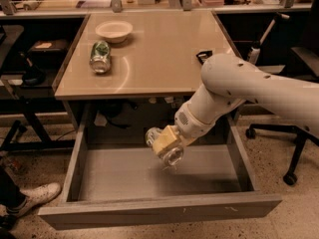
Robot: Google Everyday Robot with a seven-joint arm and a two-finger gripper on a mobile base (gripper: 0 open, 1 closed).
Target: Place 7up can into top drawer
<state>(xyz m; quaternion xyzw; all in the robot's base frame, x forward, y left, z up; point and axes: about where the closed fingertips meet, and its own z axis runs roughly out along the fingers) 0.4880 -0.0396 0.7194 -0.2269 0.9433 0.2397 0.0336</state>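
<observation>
As arm (259, 91) slants down-left, end effector (166, 143) grips 7up can (173, 156) abv top drawer (159, 211)

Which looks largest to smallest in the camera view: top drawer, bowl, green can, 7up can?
1. top drawer
2. bowl
3. green can and 7up can look alike. The 7up can, clamped in the gripper over the open drawer, is partly hidden and likely nearer the camera, so they are unranked.

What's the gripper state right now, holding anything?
Gripper: closed on the 7up can, hanging over the open top drawer, can not yet set down.
</observation>
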